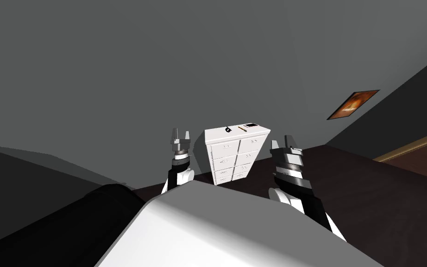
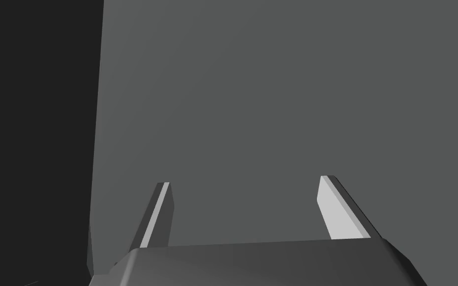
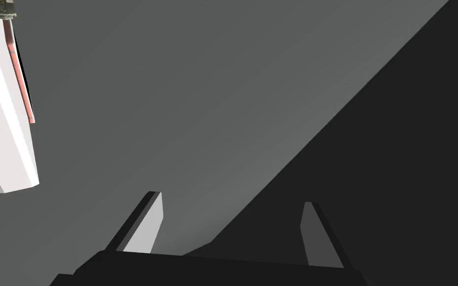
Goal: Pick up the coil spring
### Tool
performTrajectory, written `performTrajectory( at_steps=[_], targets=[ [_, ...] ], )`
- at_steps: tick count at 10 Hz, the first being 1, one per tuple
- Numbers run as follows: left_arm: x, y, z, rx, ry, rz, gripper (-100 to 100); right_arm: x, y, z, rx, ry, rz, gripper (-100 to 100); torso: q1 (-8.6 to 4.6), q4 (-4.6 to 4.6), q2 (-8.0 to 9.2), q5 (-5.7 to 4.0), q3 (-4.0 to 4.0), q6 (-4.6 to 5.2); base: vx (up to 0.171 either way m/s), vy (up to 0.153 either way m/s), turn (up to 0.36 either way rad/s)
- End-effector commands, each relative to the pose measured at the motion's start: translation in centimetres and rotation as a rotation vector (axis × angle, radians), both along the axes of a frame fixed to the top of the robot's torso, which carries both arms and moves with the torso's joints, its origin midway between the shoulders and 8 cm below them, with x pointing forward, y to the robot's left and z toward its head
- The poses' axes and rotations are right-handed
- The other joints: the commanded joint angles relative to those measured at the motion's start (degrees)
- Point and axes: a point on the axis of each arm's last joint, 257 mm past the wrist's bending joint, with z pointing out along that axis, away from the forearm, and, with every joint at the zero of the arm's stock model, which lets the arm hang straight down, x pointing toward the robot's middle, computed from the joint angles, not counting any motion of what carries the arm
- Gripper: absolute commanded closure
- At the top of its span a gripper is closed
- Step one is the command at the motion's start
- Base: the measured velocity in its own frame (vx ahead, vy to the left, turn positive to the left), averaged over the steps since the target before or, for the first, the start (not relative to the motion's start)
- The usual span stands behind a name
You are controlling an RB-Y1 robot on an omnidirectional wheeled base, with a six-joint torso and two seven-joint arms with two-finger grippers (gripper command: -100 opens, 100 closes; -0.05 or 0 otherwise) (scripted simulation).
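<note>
A small dark coil spring (image 1: pixel 228 129) lies on top of a white chest of drawers (image 1: pixel 233 157) that stands against the grey wall some way ahead of me. My left gripper (image 1: pixel 180 132) is raised to the left of the chest, well short of it, and its wrist view shows the fingers (image 2: pixel 246 180) open with nothing between them. My right gripper (image 1: pixel 283 140) is held up to the right of the chest, also open (image 3: pixel 231 197) and empty. A corner of the white chest (image 3: pixel 4 124) sits off to one side of the right gripper.
Beside the spring on the chest top lie a thin yellowish stick (image 1: pixel 242 129) and a flat dark slab with a white rim (image 1: pixel 251 125). A framed orange picture (image 1: pixel 353 104) hangs on the grey wall to the right of the chest. Dark floor (image 1: pixel 370 199) stretches between me and the chest.
</note>
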Motion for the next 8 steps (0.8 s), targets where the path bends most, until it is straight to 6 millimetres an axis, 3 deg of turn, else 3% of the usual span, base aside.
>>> performTrajectory(
  at_steps=[1,8],
  targets=[
    [0.0,0.0,0.0,0.0,0.0,0.0,0,0.0,0.2,-0.1,-0.04,0.001,0.0,-100,0.0,0.0,0.0,0.0,0.0,0.0,-0.039,-0.008,0.019],
    [0.0,0.0,0.0,0.0,0.0,0.0,0,0.0,1.3,-1.2,-0.359,0.002,-0.01,-100,-0.03,0.07,0.3,-0.01,0.18,-0.01,-0.086,-0.01,0.052]
  ],
)
